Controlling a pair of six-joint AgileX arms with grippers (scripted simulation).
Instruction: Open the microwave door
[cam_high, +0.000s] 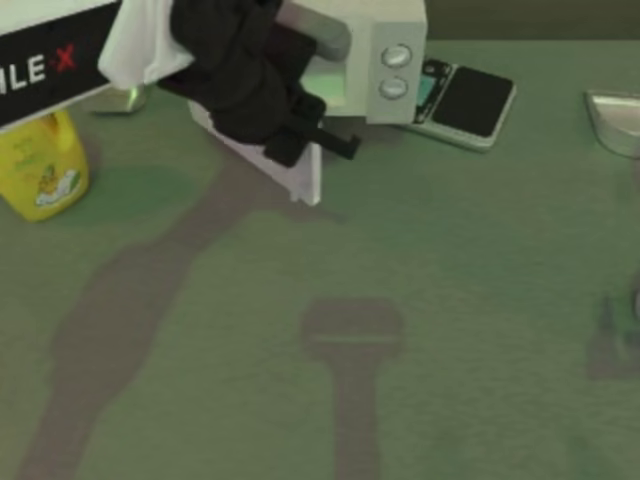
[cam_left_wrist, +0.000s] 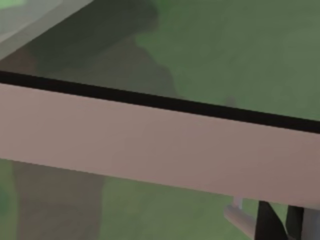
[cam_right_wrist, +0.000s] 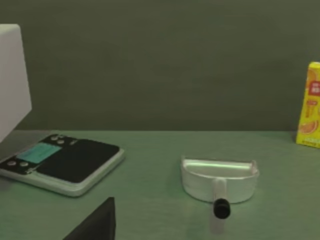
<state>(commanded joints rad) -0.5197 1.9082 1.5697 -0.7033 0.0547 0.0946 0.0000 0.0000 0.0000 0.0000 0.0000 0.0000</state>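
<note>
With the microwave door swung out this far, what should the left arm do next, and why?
Probably keep drawing the microwave door a little wider: it stands angled out from the microwave, cavity showing, with the left gripper at its free edge. The right arm is out of the top view.

A yellow bottle (cam_high: 42, 165) stands near the table's (cam_high: 450, 300) left edge, and a flat black-and-white scale (cam_high: 462, 101) (with a small teal display) lies at the back toward the right. A silver dustpan (cam_right_wrist: 219, 179) with a black-tipped handle rests on the far right, well apart from the scale, and a yellow juice carton (cam_right_wrist: 311, 105) stands upright beyond it.
</note>
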